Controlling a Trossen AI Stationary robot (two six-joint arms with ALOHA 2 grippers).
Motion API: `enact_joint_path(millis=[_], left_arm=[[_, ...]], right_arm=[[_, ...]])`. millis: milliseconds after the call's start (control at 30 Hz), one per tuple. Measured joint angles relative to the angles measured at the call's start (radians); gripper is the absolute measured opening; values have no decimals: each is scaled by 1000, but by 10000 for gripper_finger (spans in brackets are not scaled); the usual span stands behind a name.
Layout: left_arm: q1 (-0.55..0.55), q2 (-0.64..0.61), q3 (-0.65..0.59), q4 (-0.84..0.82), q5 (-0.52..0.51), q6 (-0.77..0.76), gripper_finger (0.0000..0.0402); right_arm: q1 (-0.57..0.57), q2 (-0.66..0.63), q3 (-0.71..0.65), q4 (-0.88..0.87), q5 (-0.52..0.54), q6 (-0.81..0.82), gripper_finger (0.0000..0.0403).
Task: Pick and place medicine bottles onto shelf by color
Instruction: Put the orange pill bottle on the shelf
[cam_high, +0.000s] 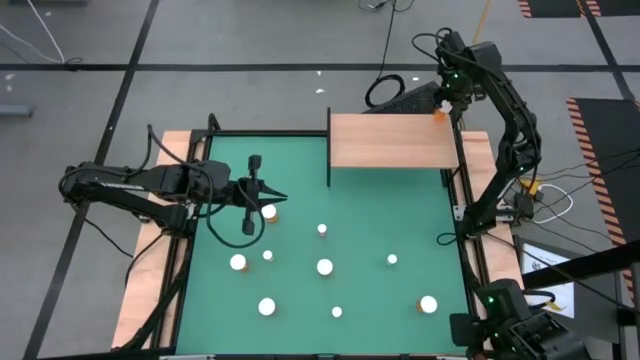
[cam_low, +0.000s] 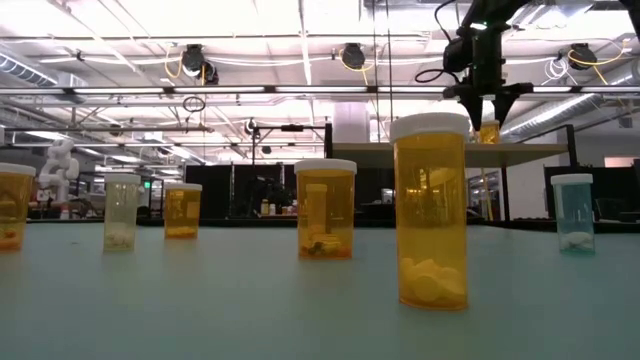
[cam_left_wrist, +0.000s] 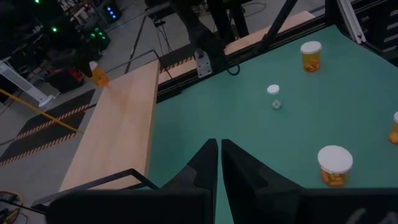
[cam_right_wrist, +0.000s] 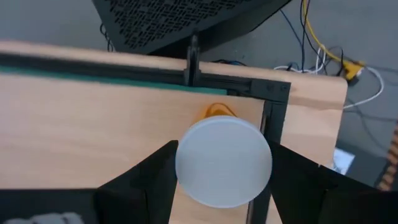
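Currently, an orange bottle (cam_right_wrist: 222, 160) is clamped by the right gripper (cam_right_wrist: 221, 171) over the shelf's (cam_high: 390, 140) far right corner — the left gripper's (cam_left_wrist: 219, 163) jaws are together above the green mat (cam_high: 380, 285).

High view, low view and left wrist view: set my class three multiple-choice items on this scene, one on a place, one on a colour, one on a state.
1. Where is the right end effector?
A. Over the middle of the green mat
B. Over a corner of the shelf
C. Beside the left arm

2. In the low view, what colour is the body of the bottle farthest right?
A. Orange
B. Pale bluish
C. Black

3. How is the left end effector?
A. Shut, holding nothing
B. Shut on a bottle
C. Wide open

Answers:
1 B: the right end effector hangs at the corner of the shelf.
2 B: the bluish bottle differs from the orange ones.
3 A: the left end effector shows its fingers together, with nothing between them.
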Motion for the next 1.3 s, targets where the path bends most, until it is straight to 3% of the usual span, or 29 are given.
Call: enact_joint_path(millis=[867, 1300], left_arm=[[0, 0, 0, 0, 0, -24, 26], [0, 0, 0, 0, 0, -32, 26]], right_arm=[[62, -13, -110, 69, 71, 307, 208], [76, -31, -114, 65, 72, 322, 284]])
